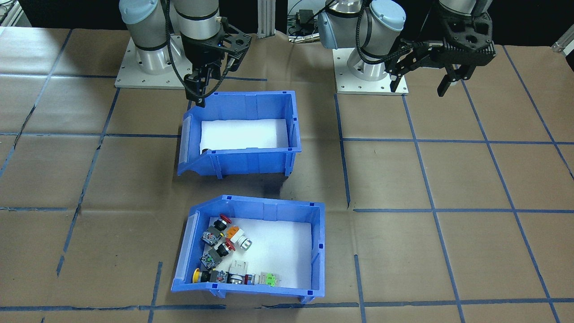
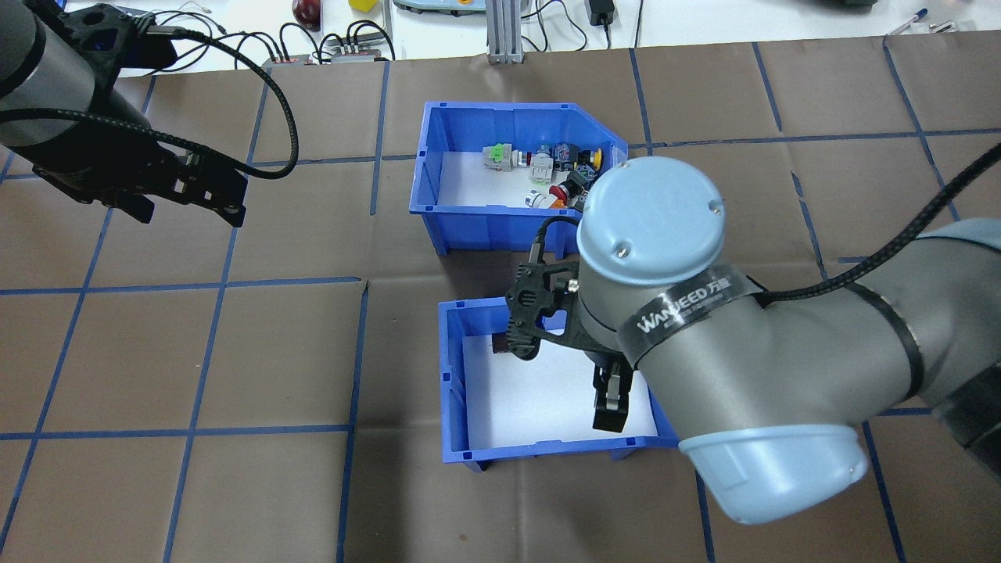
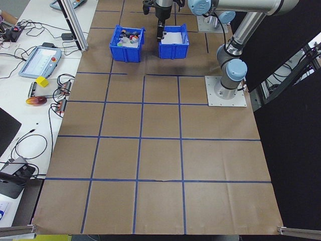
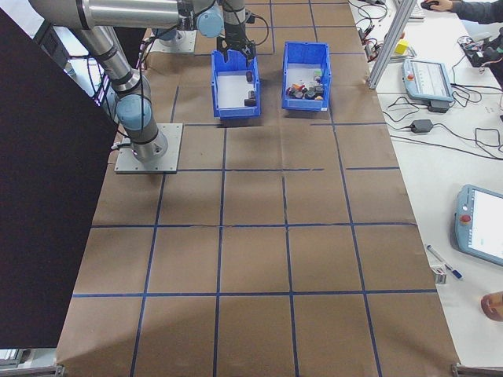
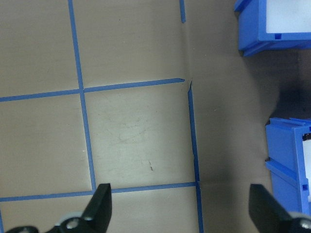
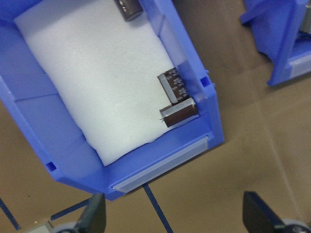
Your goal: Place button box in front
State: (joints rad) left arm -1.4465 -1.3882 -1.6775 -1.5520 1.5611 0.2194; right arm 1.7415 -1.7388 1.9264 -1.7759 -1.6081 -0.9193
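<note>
1. Right gripper [image 2: 610,407] hangs over the second blue bin [image 1: 240,134], at the corner by its low, cut-away side; from my seat its fingers stand apart and grip nothing.
2. On my right wrist feed the fingertips [image 6: 95,213] frame that bin's low lip, with brown paper between them.
3. Left gripper [image 1: 450,80] hovers open and empty over bare table, well apart from both bins, toward the table's left end.
4. On the left wrist feed I see both fingertips [image 5: 102,204] spread wide over the blue tape grid.
5. I find the button box [image 1: 251,249] on the table [image 1: 448,179] just beyond the second bin, on the side away from the robot's bases, with a narrow strip of paper between them.
6. Its buttons [image 1: 219,251], capped red, orange, yellow and green, are heaped on the white foam near its sloped side.
7. Dark cylinders [image 6: 177,99] lie on the second bin's foam [image 6: 97,82], against the wall near its low lip.
</note>
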